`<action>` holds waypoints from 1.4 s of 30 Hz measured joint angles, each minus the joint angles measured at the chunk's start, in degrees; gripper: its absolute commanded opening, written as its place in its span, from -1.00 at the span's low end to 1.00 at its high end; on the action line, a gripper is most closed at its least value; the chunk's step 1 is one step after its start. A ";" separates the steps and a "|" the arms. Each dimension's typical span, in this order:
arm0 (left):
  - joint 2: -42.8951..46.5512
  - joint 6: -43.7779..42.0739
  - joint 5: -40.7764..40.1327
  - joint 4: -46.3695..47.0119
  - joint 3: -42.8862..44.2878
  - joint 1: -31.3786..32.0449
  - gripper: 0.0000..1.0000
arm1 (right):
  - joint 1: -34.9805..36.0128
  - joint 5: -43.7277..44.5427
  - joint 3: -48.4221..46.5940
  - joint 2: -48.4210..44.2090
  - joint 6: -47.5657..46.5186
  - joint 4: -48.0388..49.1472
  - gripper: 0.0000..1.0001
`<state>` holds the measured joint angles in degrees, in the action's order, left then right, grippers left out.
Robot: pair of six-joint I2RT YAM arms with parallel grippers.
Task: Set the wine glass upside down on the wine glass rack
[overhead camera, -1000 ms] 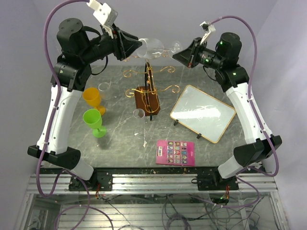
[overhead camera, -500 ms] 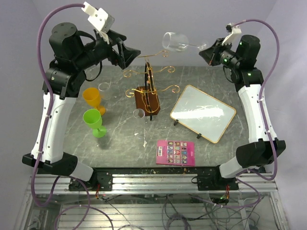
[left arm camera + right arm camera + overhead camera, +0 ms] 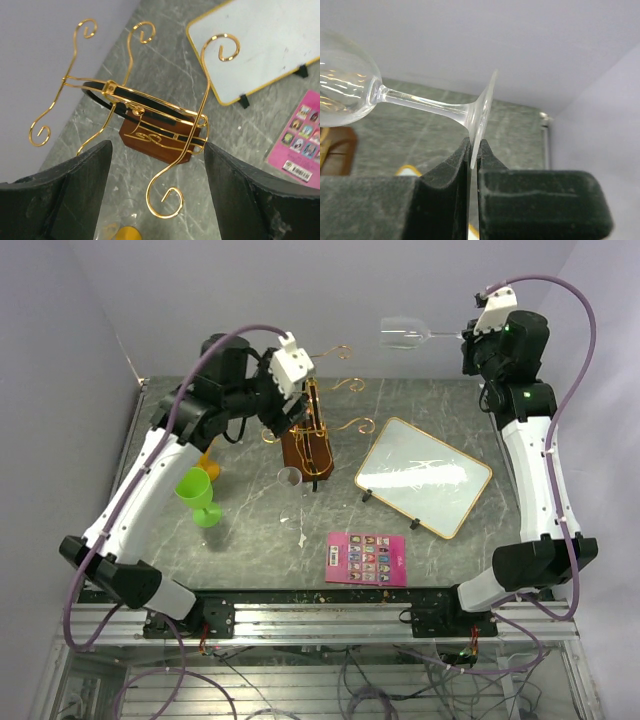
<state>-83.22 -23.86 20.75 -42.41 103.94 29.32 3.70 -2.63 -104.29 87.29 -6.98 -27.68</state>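
**Overhead view, read left to right.** At the left of the frame I see a green goblet (image 3: 195,490) standing upright on the grey marbled desk (image 3: 250,540). An orange goblet (image 3: 208,464) stands just behind it, largely hidden by my left arm.

Left of centre, my left claw (image 3: 156,165) hovers over the wine glass rack (image 3: 312,435). In the left wrist view its two dark fingers (image 3: 75,190) stand wide apart at the lower corners of the frame. They grip nothing, and the rack shows through the gap between them.

The rack is a gold wire stand with scroll-ended arms on a dark brown wooden block. It stands upright on the desk near the centre of the overhead frame.

Lower centre, a pink card (image 3: 367,558) lies flat near the front edge. Right of centre, a gold-framed whiteboard (image 3: 422,475) rests tilted on small black feet.

At the upper right, the wine glass (image 3: 405,335) hangs in the air, above the desk and well apart from the rack. It lies nearly horizontal, with its bowl pointing toward the left of the frame. My right claw (image 3: 468,337) holds it. In the right wrist view the fingers (image 3: 535,200) are pinched tight on the rim of the foot, and the stem and bowl reach out to the upper left.
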 measured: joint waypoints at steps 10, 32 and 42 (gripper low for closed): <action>-7.61 -8.90 -6.29 -3.43 -0.74 6.01 0.50 | 0.02 11.78 -1.88 3.56 -14.34 -0.74 -1.00; -17.44 -19.69 -8.46 -12.61 2.60 7.69 -0.28 | 0.13 12.70 6.47 1.57 -16.87 -1.36 -1.00; -18.58 -26.10 -8.20 -16.55 4.28 7.72 -0.40 | 4.17 13.79 9.07 0.66 -22.67 0.74 -1.00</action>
<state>-101.80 -49.95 12.56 -58.96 108.22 37.04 7.88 11.16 -95.22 87.94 -29.65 -26.94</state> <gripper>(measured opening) 0.301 0.035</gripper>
